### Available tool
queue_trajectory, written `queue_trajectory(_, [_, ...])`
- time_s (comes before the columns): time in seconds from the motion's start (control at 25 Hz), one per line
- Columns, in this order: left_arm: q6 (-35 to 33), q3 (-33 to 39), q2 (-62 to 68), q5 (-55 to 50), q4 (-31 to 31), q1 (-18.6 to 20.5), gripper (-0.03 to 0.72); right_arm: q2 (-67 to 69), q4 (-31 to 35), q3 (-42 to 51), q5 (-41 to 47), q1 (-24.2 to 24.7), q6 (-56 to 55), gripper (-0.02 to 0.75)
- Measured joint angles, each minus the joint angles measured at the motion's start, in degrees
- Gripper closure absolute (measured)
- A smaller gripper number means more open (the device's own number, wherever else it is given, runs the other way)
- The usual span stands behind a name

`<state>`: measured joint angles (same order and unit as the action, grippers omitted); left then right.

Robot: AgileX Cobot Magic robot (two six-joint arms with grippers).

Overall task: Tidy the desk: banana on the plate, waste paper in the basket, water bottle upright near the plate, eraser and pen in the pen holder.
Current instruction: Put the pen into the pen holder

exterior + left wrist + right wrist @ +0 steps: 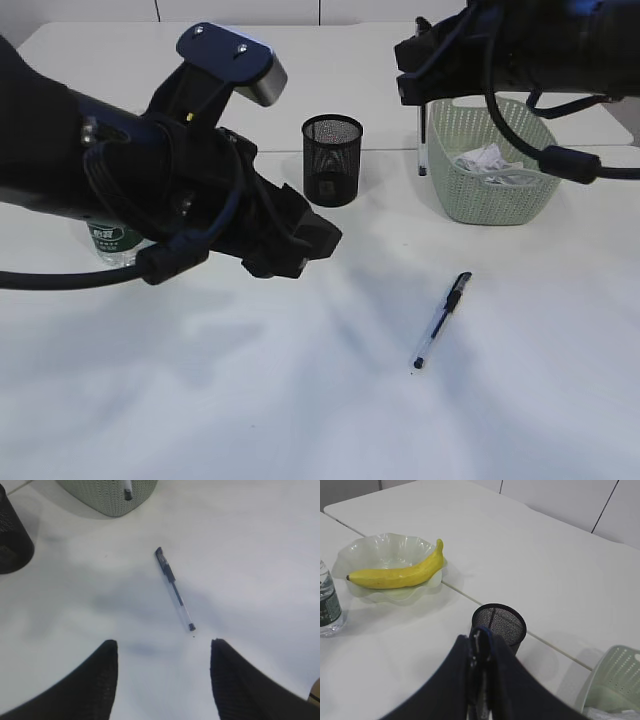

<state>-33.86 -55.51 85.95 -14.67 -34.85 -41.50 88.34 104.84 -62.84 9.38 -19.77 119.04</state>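
Hovering my wide-open left pincer above the surface, I see the pen just ahead, its long axis slanting away leftward between my fingers.

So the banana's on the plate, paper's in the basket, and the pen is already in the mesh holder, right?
Not quite: the pen is not in the mesh holder; it lies on the table in front of the open left gripper, as the left wrist view shows. The banana is on the plate and paper is in the basket.
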Motion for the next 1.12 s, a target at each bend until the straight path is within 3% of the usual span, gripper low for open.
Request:
queue_trajectory(0.44, [0.0, 0.0, 0.0, -1.21, 0.43, 0.0, 0.263, 11.77, 0.0, -10.66, 1.25, 0.0, 0.39, 0.684])
queue_trajectory(1.12, [-0.02, 0.0, 0.0, -3.6, 5.02, 0.0, 0.263, 33.22, 0.0, -36.12, 2.31, 0.0, 0.28, 0.684])
